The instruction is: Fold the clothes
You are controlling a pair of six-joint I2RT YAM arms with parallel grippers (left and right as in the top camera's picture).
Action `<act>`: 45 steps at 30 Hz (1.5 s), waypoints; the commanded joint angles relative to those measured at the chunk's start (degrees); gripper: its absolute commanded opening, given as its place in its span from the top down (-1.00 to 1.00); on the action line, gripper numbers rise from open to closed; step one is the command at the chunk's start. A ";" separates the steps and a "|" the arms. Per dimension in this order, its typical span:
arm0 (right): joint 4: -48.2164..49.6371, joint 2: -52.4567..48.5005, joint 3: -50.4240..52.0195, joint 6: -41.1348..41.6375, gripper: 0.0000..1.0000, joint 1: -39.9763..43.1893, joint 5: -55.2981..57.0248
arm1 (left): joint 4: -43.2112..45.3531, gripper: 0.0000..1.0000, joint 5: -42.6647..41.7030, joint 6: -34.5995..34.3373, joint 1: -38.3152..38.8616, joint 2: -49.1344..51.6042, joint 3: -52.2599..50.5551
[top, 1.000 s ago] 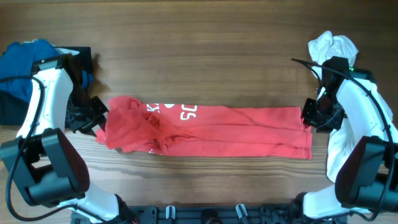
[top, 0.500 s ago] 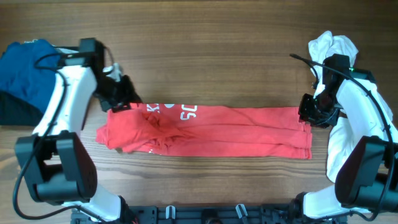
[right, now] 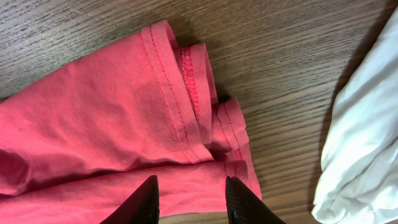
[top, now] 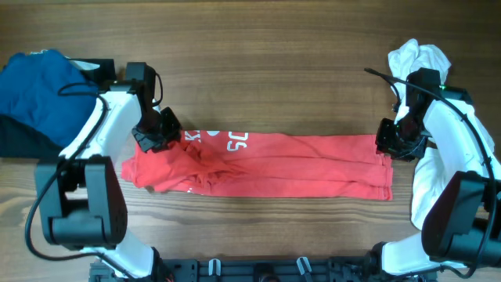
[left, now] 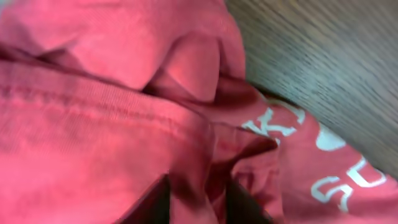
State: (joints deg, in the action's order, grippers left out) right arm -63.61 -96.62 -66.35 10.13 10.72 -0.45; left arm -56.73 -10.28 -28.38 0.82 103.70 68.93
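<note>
On the wooden table the red T-shirt lies as a long band, smooth toward the robot's right and bunched at the left. A white garment and a blue garment sit well apart at the far corners.

The step in hand looks like taking both ends to fold the band across. The left gripper is at the far left corner, beside the white lettering, its jaws nearly together on a ridge of red cloth. The right gripper hovers over the stacked hem, its jaws part open and holding nothing.

To do it well, the right arm should probably catch all the hem layers at once, not just the top one. The left should lift enough to shake out the crumple. Both ends should then travel level, so the edges meet squarely.
</note>
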 commanded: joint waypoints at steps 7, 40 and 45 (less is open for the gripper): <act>-0.07 0.98 0.48 -1.03 0.29 0.39 -0.96 | 1.36 0.92 -6.71 3.85 2.82 1.60 -0.50; 0.61 0.98 0.48 -1.18 0.27 0.39 -0.96 | -7.43 0.00 5.11 7.08 7.67 -15.34 -0.15; 0.37 0.98 0.48 -1.14 0.14 0.39 -1.01 | 0.52 0.13 7.72 1.90 3.65 -14.69 -9.90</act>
State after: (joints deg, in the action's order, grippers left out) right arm -63.16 -96.62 -66.35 9.54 10.72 -0.47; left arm -60.62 -5.26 -22.00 7.01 88.18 65.34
